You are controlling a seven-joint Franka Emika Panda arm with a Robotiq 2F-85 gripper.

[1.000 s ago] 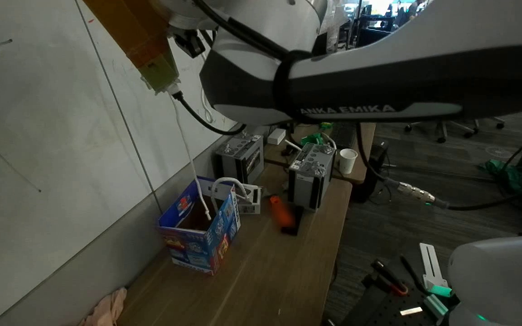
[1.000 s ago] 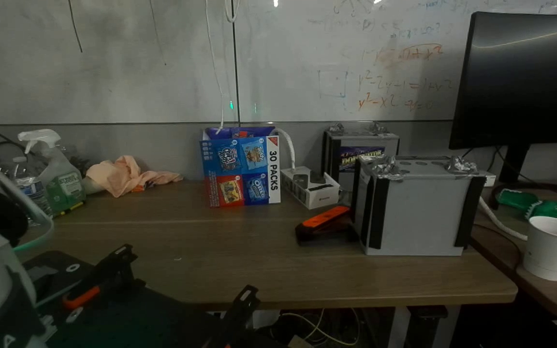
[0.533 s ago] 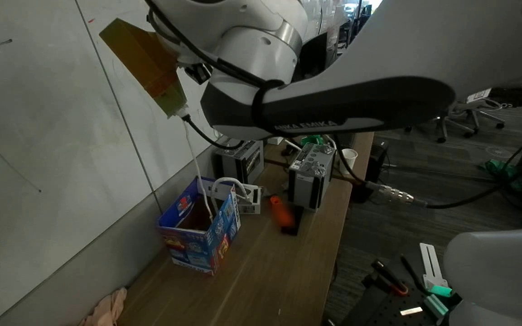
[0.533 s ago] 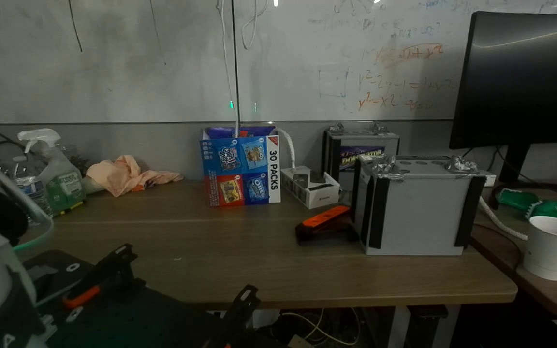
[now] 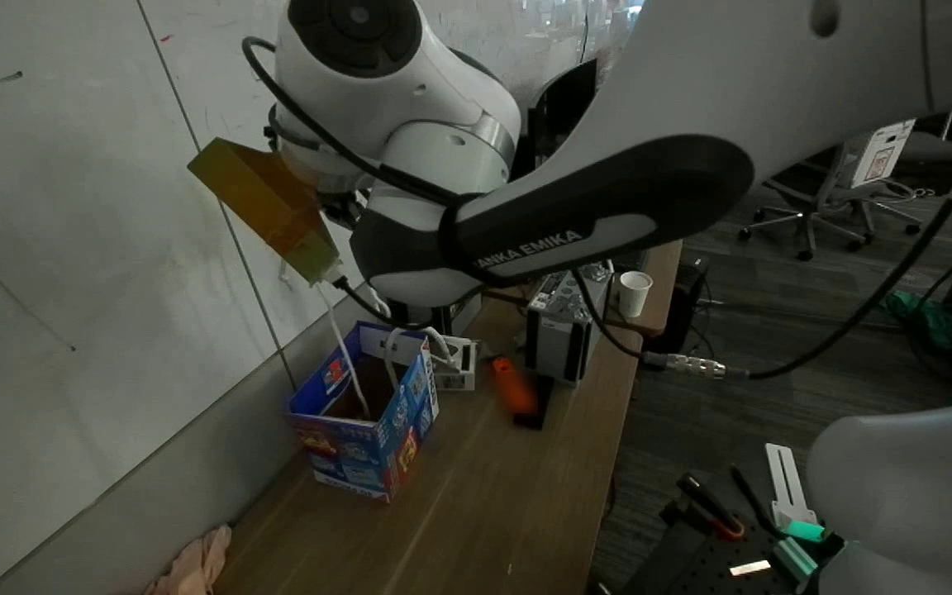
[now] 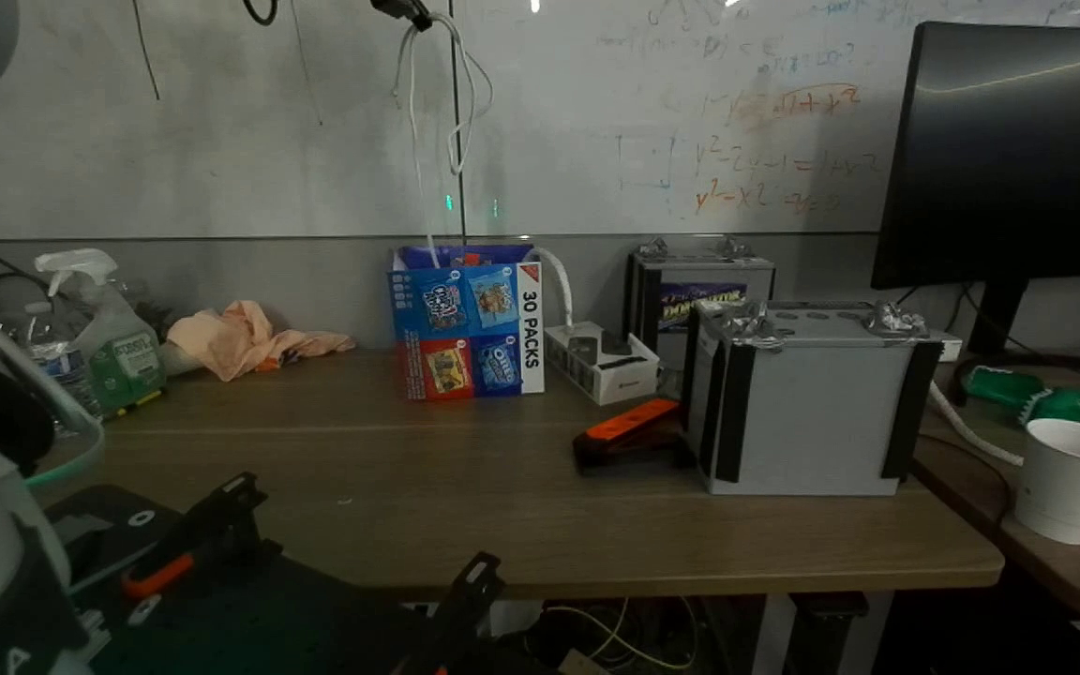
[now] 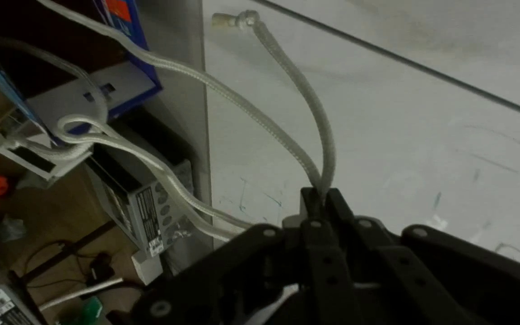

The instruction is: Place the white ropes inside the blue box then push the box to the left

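Gripper (image 7: 319, 195): narrow, clamped on a white rope (image 7: 242, 101), up above the blue box (image 6: 467, 328).
Held rope: one tail dips inside the box; loops hang outside, above rim ht, nr the whiteboard (image 6: 221, 141).
Drop risk: let go now & those loops prob. fall beside the box; you'd want to come lower, over the opening, 1st.
2nd rope (image 6: 563, 284): over the rim, part in, rest down by the white carton (image 6: 620, 382). Push w/ it like that & the carton may drag.
Box: upright, prob. light; shove it high & it cd tip.
Cloth (image 6: 245, 342): L of box in an ext. view; overlong push cd hit it.
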